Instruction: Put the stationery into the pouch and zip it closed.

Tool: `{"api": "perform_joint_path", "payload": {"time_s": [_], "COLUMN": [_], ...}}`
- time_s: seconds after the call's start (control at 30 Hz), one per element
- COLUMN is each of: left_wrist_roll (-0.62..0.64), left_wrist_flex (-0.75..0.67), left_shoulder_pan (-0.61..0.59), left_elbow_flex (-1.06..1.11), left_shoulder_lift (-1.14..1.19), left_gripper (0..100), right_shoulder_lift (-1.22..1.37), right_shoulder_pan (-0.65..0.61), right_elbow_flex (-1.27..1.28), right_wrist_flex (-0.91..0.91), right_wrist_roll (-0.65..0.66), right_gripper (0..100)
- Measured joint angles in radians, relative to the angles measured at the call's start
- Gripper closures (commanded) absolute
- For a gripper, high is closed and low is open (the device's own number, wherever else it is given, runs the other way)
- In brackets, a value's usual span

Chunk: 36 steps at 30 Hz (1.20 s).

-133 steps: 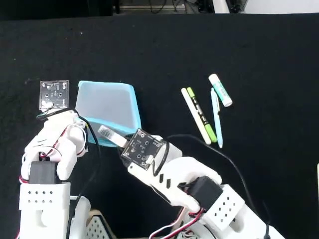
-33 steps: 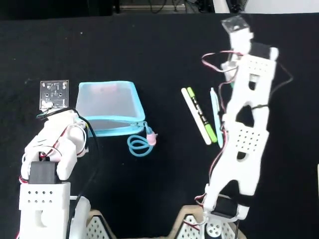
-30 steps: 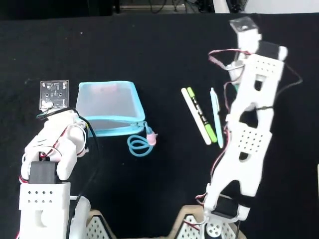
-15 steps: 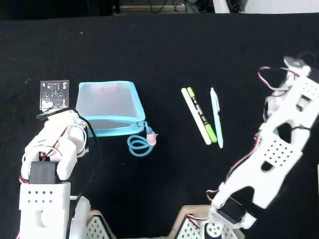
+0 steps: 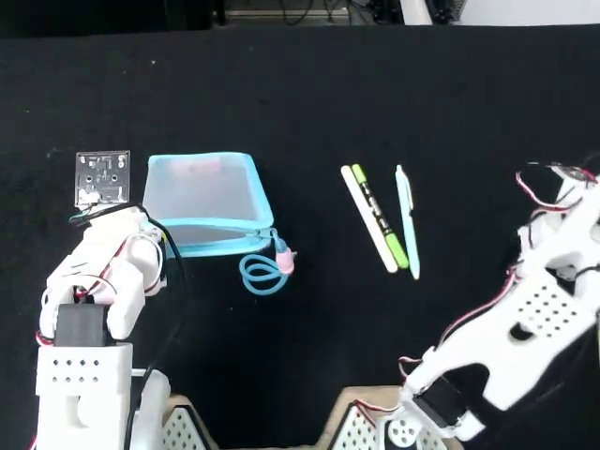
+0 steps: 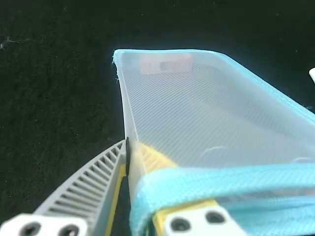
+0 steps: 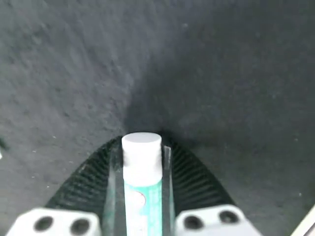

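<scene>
1. Jaws on the right grip the glue stick (image 7: 141,172), cap outward, at the tabletop's (image 5: 309,94) right edge.
2. Left jaws pinch the pouch's (image 5: 202,202) near-left corner.
3. Pouch mouth lies well left, beyond the pens (image 5: 380,220).

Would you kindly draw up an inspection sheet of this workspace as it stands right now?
Surface: black cloth table, flat, no spills seen.
Job's things: pouch held up at its near end, its blue pull cord looped beside it. White pen, green highlighter and blue pen lie side by side, apart from the pouch. The glue stick is off the cloth, in a gripper.
Clutter: nothing seen.
Grippers: left gripper clamped on the pouch's edge; right gripper shut on the glue stick, near the table's right side.
Cables: red and white wires on the right arm; black cable by the left arm.
Surroundings: loose cords beyond the far edge.
</scene>
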Motion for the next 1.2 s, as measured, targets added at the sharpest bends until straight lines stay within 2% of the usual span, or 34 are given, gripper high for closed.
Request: {"api": "perform_joint_path", "payload": {"time_s": [0.2, 0.4, 0.5, 0.63, 0.7, 0.87, 1.1, 1.2], "left_wrist_roll": [0.0, 0.0, 0.0, 0.0, 0.0, 0.0, 0.0, 0.0], "left_wrist_flex": [0.0, 0.0, 0.0, 0.0, 0.0, 0.0, 0.0, 0.0], "left_shoulder_pan": [0.0, 0.0, 0.0, 0.0, 0.0, 0.0, 0.0, 0.0], "left_elbow_flex": [0.0, 0.0, 0.0, 0.0, 0.0, 0.0, 0.0, 0.0], "left_shoulder_lift": [0.0, 0.0, 0.0, 0.0, 0.0, 0.0, 0.0, 0.0], "left_gripper": [97, 97, 97, 97, 97, 97, 97, 97], "right_shoulder_lift": [-0.193, -0.43, -0.526, -0.601, -0.621, -0.629, -0.629, -0.629], "right_shoulder_pan": [0.021, 0.023, 0.023, 0.025, 0.012, -0.064, -0.071, -0.071], "right_elbow_flex": [0.347, 0.73, 0.859, 0.928, 0.937, 0.937, 0.936, 0.936], "right_wrist_flex": [-0.249, -0.549, -0.637, -0.585, -0.519, -0.425, -0.404, -0.374], "right_wrist_roll": [0.06, 0.069, 0.066, 0.068, 0.1, 0.123, 0.098, 0.135], "right_gripper": [98.8, 98.6, 96.2, 82.3, 78.5, 81.0, 81.1, 81.1]}}
